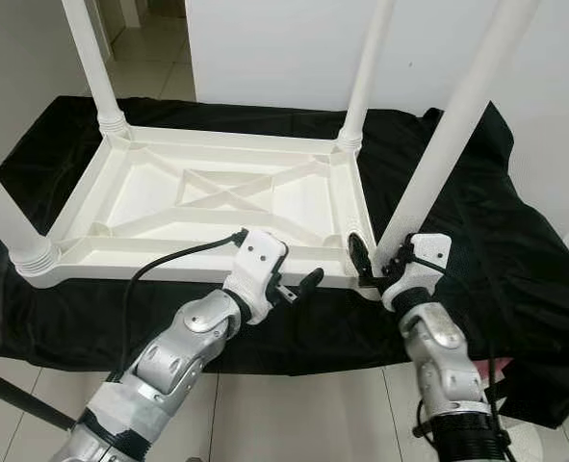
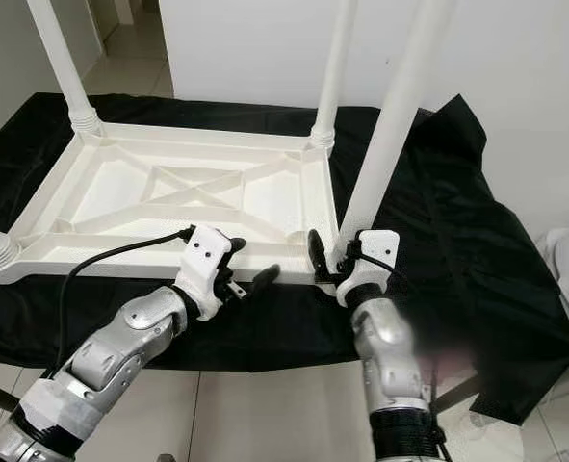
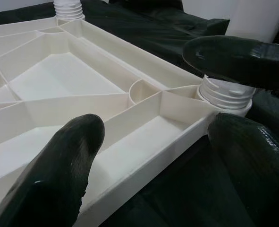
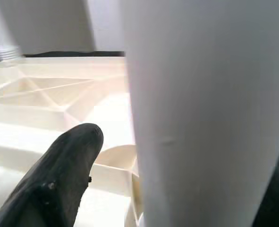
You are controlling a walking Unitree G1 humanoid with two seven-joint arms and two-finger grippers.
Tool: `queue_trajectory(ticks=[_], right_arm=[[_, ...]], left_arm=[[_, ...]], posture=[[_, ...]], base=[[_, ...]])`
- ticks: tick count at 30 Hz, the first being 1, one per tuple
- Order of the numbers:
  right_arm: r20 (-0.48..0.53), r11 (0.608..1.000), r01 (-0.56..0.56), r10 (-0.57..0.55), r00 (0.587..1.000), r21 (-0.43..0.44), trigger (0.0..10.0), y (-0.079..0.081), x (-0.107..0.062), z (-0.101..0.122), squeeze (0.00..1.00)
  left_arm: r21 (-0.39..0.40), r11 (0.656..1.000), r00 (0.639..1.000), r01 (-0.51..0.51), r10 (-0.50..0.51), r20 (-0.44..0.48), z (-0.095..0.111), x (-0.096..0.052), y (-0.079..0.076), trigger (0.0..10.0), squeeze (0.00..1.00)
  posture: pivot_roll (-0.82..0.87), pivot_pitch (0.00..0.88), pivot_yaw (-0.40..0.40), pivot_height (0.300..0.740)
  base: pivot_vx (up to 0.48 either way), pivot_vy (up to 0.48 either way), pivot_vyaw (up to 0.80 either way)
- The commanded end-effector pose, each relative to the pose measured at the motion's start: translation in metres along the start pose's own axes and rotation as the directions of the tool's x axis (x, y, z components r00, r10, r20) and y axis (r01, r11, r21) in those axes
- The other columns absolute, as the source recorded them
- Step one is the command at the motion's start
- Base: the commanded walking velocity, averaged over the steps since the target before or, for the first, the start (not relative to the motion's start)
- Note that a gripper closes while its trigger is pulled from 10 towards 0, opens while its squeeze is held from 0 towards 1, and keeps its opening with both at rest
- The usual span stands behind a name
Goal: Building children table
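A white plastic children's table (image 1: 168,252) lies upside down on a black cloth (image 1: 515,241), with a white leg at each corner. The near right leg (image 1: 448,135) stands in its threaded collar (image 3: 224,94). My right gripper (image 1: 385,262) straddles the foot of this leg and is open. One of its fingers (image 4: 63,179) sits a little apart from the leg, and the other is hidden behind it. My left gripper (image 1: 303,287) is open at the table's near rim, just left of that corner, with nothing between its fingers (image 3: 59,179).
The other legs rise at the far left (image 1: 91,58), far right (image 1: 366,77) and near left (image 1: 0,221). A white wall (image 1: 284,48) stands close behind. Tiled floor (image 1: 294,414) lies in front, with a dark stand leg (image 1: 14,397) at the near left.
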State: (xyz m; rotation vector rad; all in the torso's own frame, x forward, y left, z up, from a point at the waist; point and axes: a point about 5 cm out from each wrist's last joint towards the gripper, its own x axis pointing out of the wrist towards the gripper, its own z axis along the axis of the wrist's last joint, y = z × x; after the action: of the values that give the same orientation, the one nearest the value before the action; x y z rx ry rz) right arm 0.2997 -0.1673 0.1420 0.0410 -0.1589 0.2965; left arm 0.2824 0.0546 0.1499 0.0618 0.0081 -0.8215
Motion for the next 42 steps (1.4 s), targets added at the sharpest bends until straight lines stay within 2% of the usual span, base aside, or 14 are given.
queue_trajectory(ticks=[1,6,12,13,14,15,16,18,26,27,32,33,35,42], right_arm=[[-0.004,0.999,-0.042,0.042,0.999,-0.014,10.0,-0.003,0.0,0.0,0.0],[-0.079,0.968,-0.222,0.213,0.974,-0.116,10.0,-0.021,0.012,0.002,0.0],[-0.105,0.954,-0.271,0.259,0.96,-0.125,10.0,-0.022,0.013,0.001,0.0],[-0.116,0.95,-0.279,0.264,0.957,-0.14,6.2,-0.024,0.014,0.0,0.0],[-0.116,0.95,-0.279,0.264,0.957,-0.14,6.2,-0.024,0.014,0.0,0.0],[-0.128,0.944,-0.296,0.279,0.952,-0.147,2.7,-0.027,0.015,-0.001,0.0],[-0.137,0.942,-0.304,0.285,0.949,-0.143,0.1,-0.029,0.015,-0.003,0.0],[-0.149,0.94,-0.311,0.291,0.945,-0.138,0.0,-0.03,0.014,-0.005,0.0],[-0.155,0.946,-0.308,0.291,0.944,-0.1,0.0,-0.035,0.01,-0.011,0.0],[-0.144,0.953,-0.293,0.28,0.949,-0.078,10.0,-0.034,0.01,-0.011,0.0],[-0.106,0.97,-0.239,0.234,0.967,-0.045,10.0,-0.03,0.012,-0.008,0.0],[-0.112,0.982,-0.18,0.173,0.979,-0.058,10.0,-0.03,0.015,-0.01,0.0],[-0.115,0.984,-0.166,0.158,0.981,-0.061,10.0,-0.03,0.015,-0.01,0.0],[-0.096,1.0,0.019,-0.019,0.995,-0.007,10.0,-0.025,0.018,-0.009,0.0]], left_arm=[[0.012,0.987,0.987,0.162,-0.162,-0.01,-0.001,-0.001,-0.008,10.0,0.0],[0.025,0.986,0.987,0.163,-0.163,-0.006,0.001,0.003,-0.006,10.0,0.0],[0.027,0.987,0.987,0.16,-0.16,-0.002,0.003,0.004,-0.005,10.0,0.0],[0.028,0.987,0.987,0.158,-0.158,-0.002,0.003,0.004,-0.005,10.0,0.0],[0.028,0.987,0.987,0.158,-0.158,-0.002,0.003,0.004,-0.005,10.0,0.0],[0.029,0.987,0.988,0.157,-0.157,-0.001,0.003,0.004,-0.004,10.0,0.0],[0.031,0.987,0.988,0.156,-0.156,-0.001,0.003,0.004,-0.004,10.0,0.0],[0.031,0.987,0.988,0.156,-0.156,0.0,0.004,0.004,-0.004,10.0,0.0],[0.029,0.987,0.988,0.157,-0.157,0.003,0.004,0.006,-0.005,10.0,0.0],[0.029,0.987,0.987,0.159,-0.159,0.003,0.003,0.007,-0.005,10.0,0.0],[0.026,0.986,0.986,0.165,-0.165,0.002,0.003,0.007,-0.006,10.0,0.0],[0.026,0.985,0.986,0.168,-0.168,0.002,0.002,0.008,-0.007,10.0,0.0],[0.026,0.985,0.986,0.169,-0.169,0.002,0.002,0.008,-0.008,10.0,0.0],[0.025,0.985,0.985,0.17,-0.17,0.0,0.001,0.007,-0.007,10.0,0.0]], posture=[[0.01,0.041,-0.038,0.74],[0.02,0.022,-0.036,0.74],[0.03,0.017,-0.034,0.74],[0.03,0.017,-0.035,0.74],[0.03,0.017,-0.035,0.74],[0.03,0.016,-0.036,0.74],[0.03,0.014,-0.037,0.74],[0.03,0.013,-0.038,0.74],[0.02,0.008,-0.038,0.74],[0.02,0.009,-0.038,0.74],[0.01,0.007,-0.036,0.74],[0.01,0.007,-0.037,0.74],[0.01,0.007,-0.037,0.74],[0.02,0.002,-0.043,0.74]], base=[[0.0,0.0,0.0],[0.0,0.0,0.0],[0.0,0.0,0.0],[0.0,0.0,0.0],[0.0,0.0,0.0],[0.0,0.0,0.0],[0.0,0.0,0.0],[0.0,0.0,0.0],[0.0,0.0,0.0],[0.0,0.0,0.0],[0.0,0.0,0.0],[0.0,0.0,0.0],[0.0,0.0,0.0],[0.0,0.0,0.0]])
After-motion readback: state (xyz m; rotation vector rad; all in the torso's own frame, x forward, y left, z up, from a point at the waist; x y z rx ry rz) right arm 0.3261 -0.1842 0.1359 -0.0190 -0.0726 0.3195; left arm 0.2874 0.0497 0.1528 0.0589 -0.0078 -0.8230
